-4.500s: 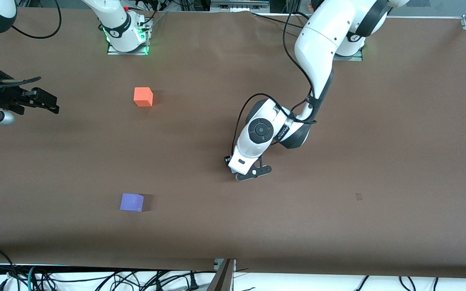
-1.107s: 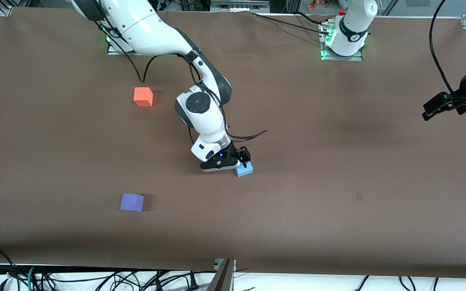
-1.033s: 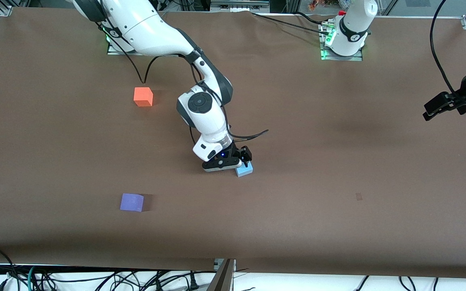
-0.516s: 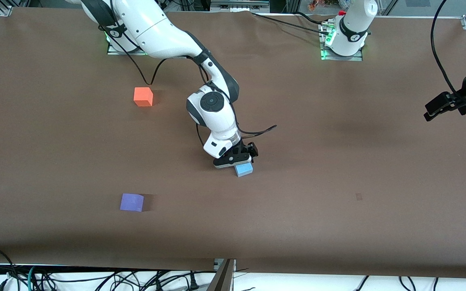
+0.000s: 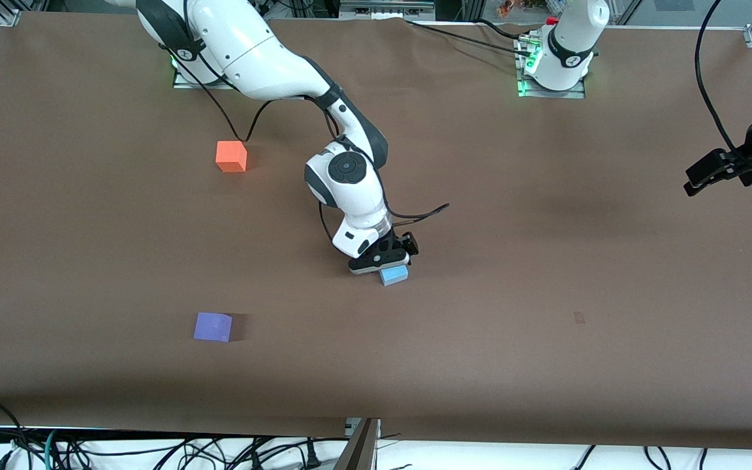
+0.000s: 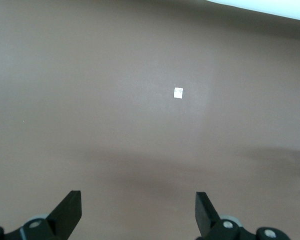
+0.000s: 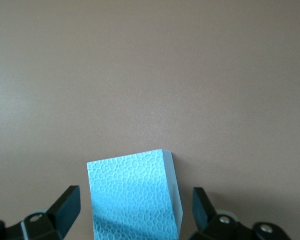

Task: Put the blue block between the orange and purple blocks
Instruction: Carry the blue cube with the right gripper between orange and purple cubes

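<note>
With the orange block and the purple block well apart toward the right arm's end, the blue block sits ungrasped on the tabletop between the right gripper's spread jaws, already set down there by the left gripper, while the left gripper waits, jaws spread.

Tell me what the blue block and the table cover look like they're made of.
Blue block: probably foam or soft plastic, matte, with a fine pebbled cell texture on its top. Table cover: looks like brown paper or thin sheet, matte and smooth.
</note>
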Robot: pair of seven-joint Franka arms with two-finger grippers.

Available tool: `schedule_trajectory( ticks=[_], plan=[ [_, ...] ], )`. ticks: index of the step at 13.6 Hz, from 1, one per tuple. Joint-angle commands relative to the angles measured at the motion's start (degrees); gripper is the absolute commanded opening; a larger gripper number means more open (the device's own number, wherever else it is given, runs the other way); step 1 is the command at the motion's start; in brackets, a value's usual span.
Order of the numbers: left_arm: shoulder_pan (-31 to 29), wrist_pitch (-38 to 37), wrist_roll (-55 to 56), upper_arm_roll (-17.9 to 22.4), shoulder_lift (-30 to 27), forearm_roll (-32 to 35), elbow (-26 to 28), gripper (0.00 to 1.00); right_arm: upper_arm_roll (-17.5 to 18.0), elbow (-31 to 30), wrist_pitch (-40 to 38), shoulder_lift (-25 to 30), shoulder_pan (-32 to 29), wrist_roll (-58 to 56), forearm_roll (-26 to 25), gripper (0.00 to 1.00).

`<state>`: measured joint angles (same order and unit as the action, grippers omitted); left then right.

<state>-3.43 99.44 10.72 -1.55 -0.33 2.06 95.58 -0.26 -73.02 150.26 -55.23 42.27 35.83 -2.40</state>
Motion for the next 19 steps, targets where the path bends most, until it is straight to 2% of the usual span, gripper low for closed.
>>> schedule_trajectory(
  ticks=[1,2,4,5,6,8,9,12,15,16,18,19],
  plan=[
    [0.0,-1.4,-1.0,0.1,1.0,-0.4,-2.3,1.0,-0.6,2.1,0.6,-1.5,0.6,0.5,-0.9,0.72],
    [0.1,-1.4,-1.0,0.1,1.2,-0.3,-2.4,1.0,-0.7,2.2,0.6,-1.5,0.6,0.2,-1.1,0.58],
    [0.1,-1.4,-1.1,0.1,1.2,-0.3,-2.4,1.0,-0.6,2.2,0.5,-1.4,0.6,0.0,-2.1,0.36],
    [0.1,-1.4,-1.1,0.1,1.2,-0.2,-2.4,1.0,-0.7,2.2,0.5,-1.4,0.6,0.0,-2.2,0.27],
    [0.1,-1.4,-1.1,0.1,1.2,-0.2,-2.4,1.0,-0.7,2.2,0.2,-1.2,0.5,-0.2,-2.2,0.24],
    [0.2,-3.0,-1.5,0.1,1.2,0.1,-2.3,1.0,-1.1,2.3,-1.9,-0.1,0.0,-0.4,-2.1,0.24],
    [0.1,-3.7,-3.0,0.1,1.2,0.1,-2.3,1.0,-1.4,2.6,-5.0,0.7,-0.3,-0.6,-2.1,0.24],
    [-1.0,-3.7,-11.0,0.5,1.2,-0.6,-2.2,1.0,-2.3,8.9,-19.1,3.5,-2.2,-0.7,-2.0,0.2],
    [-1.1,-4.2,-10.9,0.4,1.3,-0.6,-2.2,1.0,-2.0,9.0,-26.9,7.4,-7.4,-4.3,-0.9,0.2],
    [-1.1,-4.2,-10.8,0.3,1.3,-0.6,-2.2,1.0,-1.4,8.9,-29.0,8.5,-10.2,-6.7,0.7,0.2],
    [-1.0,-4.2,-10.7,0.1,1.3,-0.6,-2.2,1.0,-1.5,8.7,-32.5,10.1,-14.7,-13.8,7.5,0.2],
    [-1.0,-4.2,-10.7,0.1,1.3,-0.6,-2.2,1.0,-1.9,8.0,-35.1,11.3,-15.8,-16.8,8.1,0.2]
  ],
)
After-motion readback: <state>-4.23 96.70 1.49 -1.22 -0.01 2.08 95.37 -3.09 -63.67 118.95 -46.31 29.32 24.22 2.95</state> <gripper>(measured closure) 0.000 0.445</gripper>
